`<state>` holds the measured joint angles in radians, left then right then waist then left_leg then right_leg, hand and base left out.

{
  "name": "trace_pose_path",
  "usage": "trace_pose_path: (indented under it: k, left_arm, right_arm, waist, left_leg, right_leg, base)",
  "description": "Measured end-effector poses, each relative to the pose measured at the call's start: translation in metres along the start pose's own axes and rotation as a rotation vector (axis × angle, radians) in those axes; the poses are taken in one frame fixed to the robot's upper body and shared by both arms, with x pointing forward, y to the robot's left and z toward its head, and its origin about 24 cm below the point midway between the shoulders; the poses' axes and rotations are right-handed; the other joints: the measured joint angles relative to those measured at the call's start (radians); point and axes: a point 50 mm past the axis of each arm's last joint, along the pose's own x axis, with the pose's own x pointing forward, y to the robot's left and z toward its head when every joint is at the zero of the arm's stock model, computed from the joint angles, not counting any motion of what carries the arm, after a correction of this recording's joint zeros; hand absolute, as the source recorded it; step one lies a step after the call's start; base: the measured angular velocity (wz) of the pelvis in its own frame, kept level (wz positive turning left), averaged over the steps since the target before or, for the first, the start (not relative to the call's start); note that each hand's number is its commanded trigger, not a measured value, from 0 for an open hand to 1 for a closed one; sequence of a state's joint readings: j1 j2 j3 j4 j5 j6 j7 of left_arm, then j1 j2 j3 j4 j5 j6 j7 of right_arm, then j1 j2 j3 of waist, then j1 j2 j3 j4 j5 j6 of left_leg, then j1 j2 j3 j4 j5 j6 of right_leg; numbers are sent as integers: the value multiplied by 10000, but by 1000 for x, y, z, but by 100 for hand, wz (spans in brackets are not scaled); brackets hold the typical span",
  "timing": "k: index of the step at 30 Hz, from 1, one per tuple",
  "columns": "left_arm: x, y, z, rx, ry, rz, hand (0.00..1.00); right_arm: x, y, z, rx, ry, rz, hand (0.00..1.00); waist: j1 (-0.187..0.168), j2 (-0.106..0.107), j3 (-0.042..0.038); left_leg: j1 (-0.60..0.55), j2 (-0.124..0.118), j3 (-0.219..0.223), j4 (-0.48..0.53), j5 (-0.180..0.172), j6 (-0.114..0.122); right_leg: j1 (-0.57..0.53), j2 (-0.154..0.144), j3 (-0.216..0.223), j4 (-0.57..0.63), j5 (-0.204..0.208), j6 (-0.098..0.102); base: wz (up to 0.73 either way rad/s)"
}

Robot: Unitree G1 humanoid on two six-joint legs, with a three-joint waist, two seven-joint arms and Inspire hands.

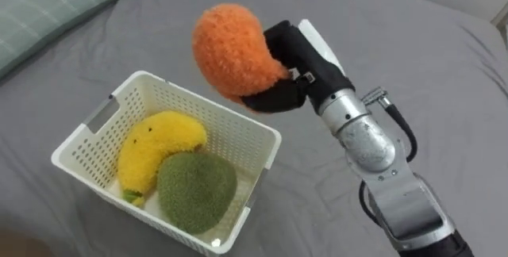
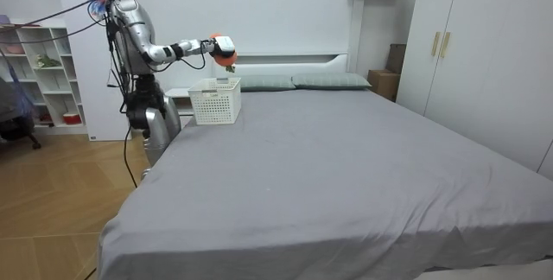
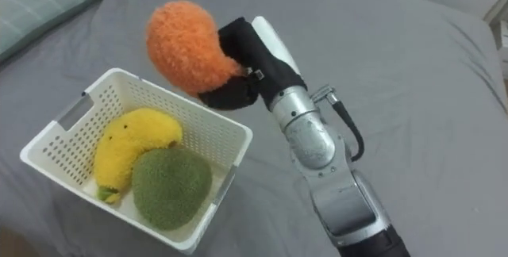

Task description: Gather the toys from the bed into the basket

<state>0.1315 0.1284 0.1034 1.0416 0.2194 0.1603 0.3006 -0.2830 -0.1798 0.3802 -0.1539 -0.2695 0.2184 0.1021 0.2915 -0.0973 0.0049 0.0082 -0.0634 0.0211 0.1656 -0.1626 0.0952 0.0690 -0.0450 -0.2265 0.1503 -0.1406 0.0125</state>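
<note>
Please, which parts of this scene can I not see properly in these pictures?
- Eye views: the orange toy hides the far side of the right hand, so the full grip is unclear.
- Eye views: the green toy covers part of the yellow toy, and both cover much of the floor of the basket.
- Room view: the basket's wall hides its toys, and the hand is too small to read.

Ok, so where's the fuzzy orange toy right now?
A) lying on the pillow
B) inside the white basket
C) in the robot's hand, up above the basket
C: the right hand is curled round the orange toy above the white basket, where the yellow toy and the green toy lie.
</note>
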Motion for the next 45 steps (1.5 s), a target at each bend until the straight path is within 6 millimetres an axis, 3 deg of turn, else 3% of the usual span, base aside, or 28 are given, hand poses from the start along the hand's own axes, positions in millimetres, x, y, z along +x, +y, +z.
trace_pose_path:
  k: [1, 8, 14, 20, 34, 45]
  left_arm:
    - [0, 0, 1, 150, -16, 18, 0]
    - [0, -1, 0, 303, 106, -68, 0]
    - [-1, -4, 4, 674, -52, -71, 0]
    - [0, -3, 8, 687, -55, -63, 0]
    - [1, -3, 16, 563, -312, -303, 0]
    - [1, -3, 15, 267, -224, -344, 0]
  right_arm:
    - [2, 4, 3, -182, -70, 238, 0]
    - [7, 29, 7, 40, -15, 1408, 0]
    - [9, 43, -19, 182, 1144, 1899, 0]
    - [8, 49, -36, 152, 1893, 2170, 0]
    - [8, 39, -40, 60, 2008, 1761, 0]
    - [7, 37, -41, -125, 2058, 1693, 0]
  waist:
    - [148, 4, 3]
    - [451, -12, 67]
    - [567, 65, 170]
    - [593, 9, 150]
    - [385, -54, 115]
    - [299, -23, 137]
  left_leg:
    - [8, 0, -1, 1, 0, 0]
    - [-171, -65, -350, 101, 6, 8]
    - [-338, -97, -406, 251, 4, 13]
    - [-332, -98, -407, 233, 5, 14]
    - [-336, -108, -407, 235, 14, 23]
    - [-332, -109, -412, 252, 13, 23]
  right_leg:
    - [11, 0, -4, -4, 0, 0]
    - [32, -49, -388, -3, -2, 4]
    - [-42, -84, -514, 4, -3, 6]
    - [-64, -79, -508, 1, -5, 9]
    - [-78, -76, -488, -8, -5, 10]
    - [-72, -84, -467, -7, -5, 10]
  base:
    - [4]
    - [14]
    - [4]
    - [0]
    - [0]
    - [0]
